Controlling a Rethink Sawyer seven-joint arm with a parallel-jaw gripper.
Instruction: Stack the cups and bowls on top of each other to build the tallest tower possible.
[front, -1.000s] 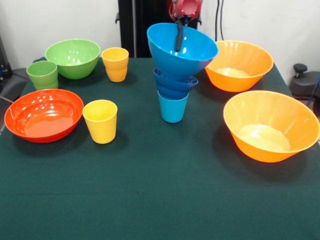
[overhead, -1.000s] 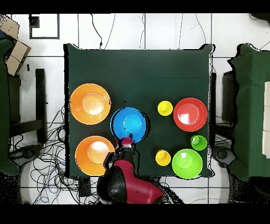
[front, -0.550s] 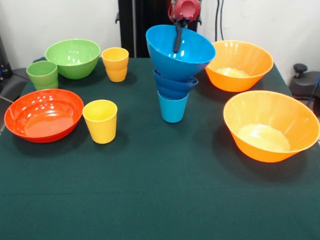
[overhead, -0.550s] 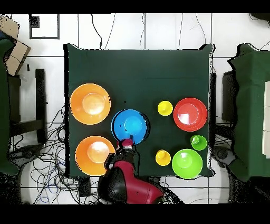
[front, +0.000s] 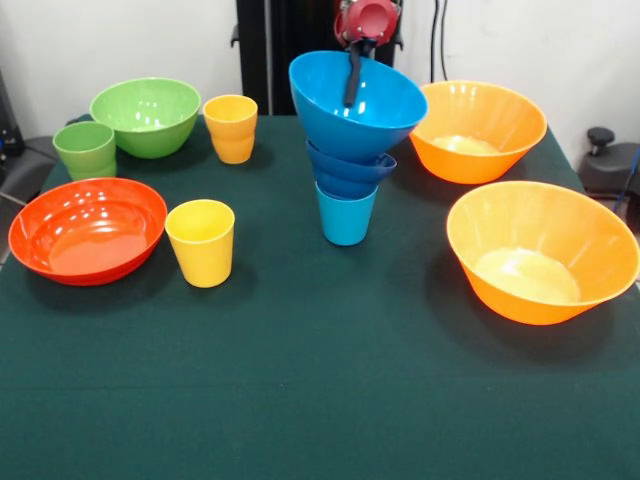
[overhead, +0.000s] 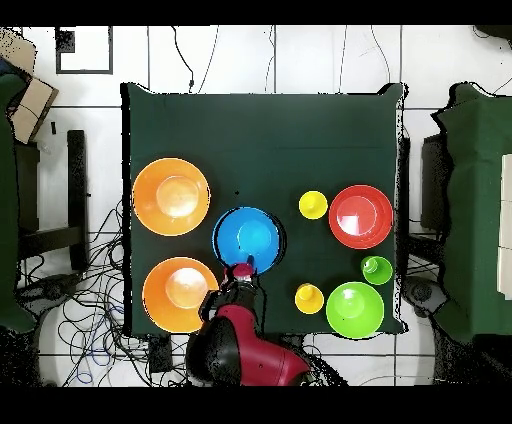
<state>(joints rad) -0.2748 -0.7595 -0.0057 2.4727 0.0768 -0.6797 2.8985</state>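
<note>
The tower stands mid-table: a light blue cup (front: 345, 218), a small dark blue bowl (front: 347, 172) on it, and a medium light blue bowl (front: 340, 125) on top, tipped toward the camera. My gripper (front: 351, 95) is shut on that bowl's far rim, one finger showing inside it. In the overhead view the gripper (overhead: 243, 268) sits at the edge of the blue bowl (overhead: 248, 238). Loose pieces: two yellow cups (front: 201, 242) (front: 231, 128), a green cup (front: 85, 150), a green bowl (front: 146, 116), a red-orange bowl (front: 88, 230) and two orange bowls (front: 478, 130) (front: 541, 250).
The dark green cloth (front: 320, 380) covers the table. In the front view the cups and the green and red-orange bowls cluster left of the tower, the orange bowls right of it. Cables lie on the floor (overhead: 90, 300) around the table.
The light blue bowl on top has shifted slightly left in the front view with my gripper still on its rim. Nothing else has moved.
</note>
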